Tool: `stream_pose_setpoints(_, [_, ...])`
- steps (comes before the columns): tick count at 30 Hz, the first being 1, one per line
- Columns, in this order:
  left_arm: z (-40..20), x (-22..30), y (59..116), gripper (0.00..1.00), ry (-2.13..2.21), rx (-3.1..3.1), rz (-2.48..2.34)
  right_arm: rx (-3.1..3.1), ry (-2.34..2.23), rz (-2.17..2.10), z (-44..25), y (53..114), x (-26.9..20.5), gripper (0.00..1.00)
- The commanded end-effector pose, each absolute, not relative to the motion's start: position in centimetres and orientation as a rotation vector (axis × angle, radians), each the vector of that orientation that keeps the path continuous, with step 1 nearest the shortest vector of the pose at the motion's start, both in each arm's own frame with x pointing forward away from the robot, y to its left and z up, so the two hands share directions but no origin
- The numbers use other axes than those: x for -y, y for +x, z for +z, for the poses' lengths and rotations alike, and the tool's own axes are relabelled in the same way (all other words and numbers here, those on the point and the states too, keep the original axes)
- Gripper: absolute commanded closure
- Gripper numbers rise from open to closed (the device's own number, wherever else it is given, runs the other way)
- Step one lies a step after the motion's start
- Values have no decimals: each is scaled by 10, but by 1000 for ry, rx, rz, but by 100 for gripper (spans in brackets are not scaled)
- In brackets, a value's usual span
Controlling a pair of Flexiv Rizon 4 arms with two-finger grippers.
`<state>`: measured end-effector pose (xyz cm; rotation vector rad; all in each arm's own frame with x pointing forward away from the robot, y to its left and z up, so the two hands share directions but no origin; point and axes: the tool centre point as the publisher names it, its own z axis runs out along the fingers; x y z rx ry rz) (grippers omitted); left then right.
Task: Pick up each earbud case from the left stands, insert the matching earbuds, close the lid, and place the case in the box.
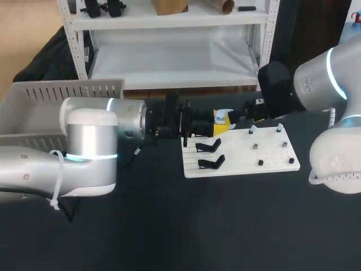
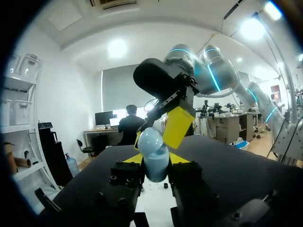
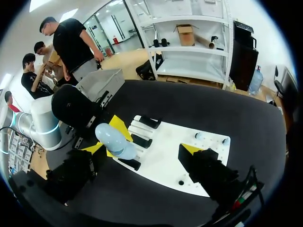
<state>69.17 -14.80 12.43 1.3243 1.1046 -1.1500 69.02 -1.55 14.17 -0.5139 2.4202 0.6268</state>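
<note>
A pale blue earbud case hangs above the white board's far edge. My left gripper is shut on its lower half, with yellow fingertips on two sides. The case's two rounded halves stand at an angle, as if the lid is open. My right gripper faces it from the other side, open wide, with one yellow tip close behind the case; I cannot tell if it touches. In the head view both grippers meet over the board. Two pale earbuds sit on pegs at the board's right.
Three black empty stands lie on the board's left part, under my left gripper. Several small dark pegs dot its right part. A grey slotted box stands at the table's far left, behind my left arm.
</note>
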Motion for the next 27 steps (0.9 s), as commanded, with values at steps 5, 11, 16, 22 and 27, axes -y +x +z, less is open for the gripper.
stream_pose_setpoints(5, [123,148,692,100,1323,-1101,-1150,-2374,-509,591,161,689,17,0])
stream_pose_setpoints(11, [123,148,692,100,1323,-1101,-1150,-2311,-554,461,186,697,40,0])
stream_pose_setpoints(16, [123,148,692,100,1323,-1101,-1150,-2316,-586,254,194,708,78,0])
stream_pose_setpoints(22, [123,148,692,100,1323,-1101,-1150,-2342,-610,36,187,718,113,0])
stream_pose_setpoints(27, [123,148,692,100,1323,-1101,-1150,-2423,-639,-71,166,719,129,0])
